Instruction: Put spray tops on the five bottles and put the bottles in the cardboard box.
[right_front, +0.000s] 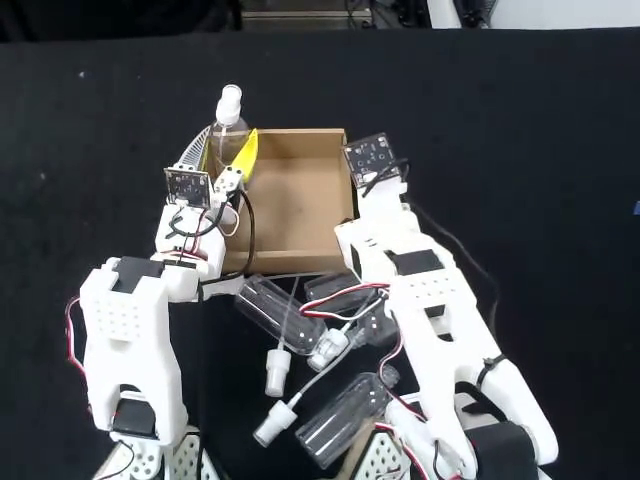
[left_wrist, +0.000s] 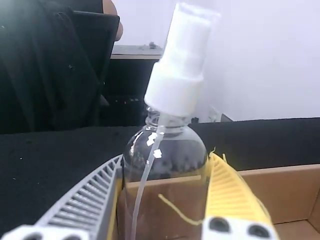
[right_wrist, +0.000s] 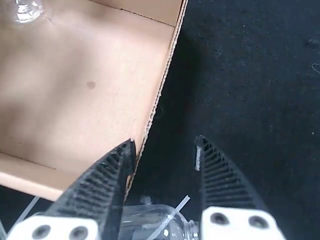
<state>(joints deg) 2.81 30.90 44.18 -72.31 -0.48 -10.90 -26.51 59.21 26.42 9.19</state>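
Observation:
My left gripper (right_front: 222, 150) is shut on a clear bottle (right_front: 227, 128) with a white spray top (left_wrist: 182, 60), held upright at the far left corner of the cardboard box (right_front: 300, 240). In the left wrist view the grey and yellow fingers (left_wrist: 227, 192) clasp the bottle's body (left_wrist: 165, 160). My right gripper (right_wrist: 165, 142) is open and straddles the box's right wall (right_wrist: 165, 85); a bottle neck (right_wrist: 160, 225) lies near its base. Three uncapped bottles (right_front: 280, 312) (right_front: 350, 295) (right_front: 345, 418) lie in front of the box, with loose spray tops (right_front: 277, 372) (right_front: 275, 422) (right_front: 330, 350) among them.
The table is covered in black cloth (right_front: 520, 150). The box floor (right_wrist: 75, 75) is bare apart from the held bottle's bottom (right_wrist: 22, 10) at its far corner. Both arm bases stand close to the lying bottles at the table's front.

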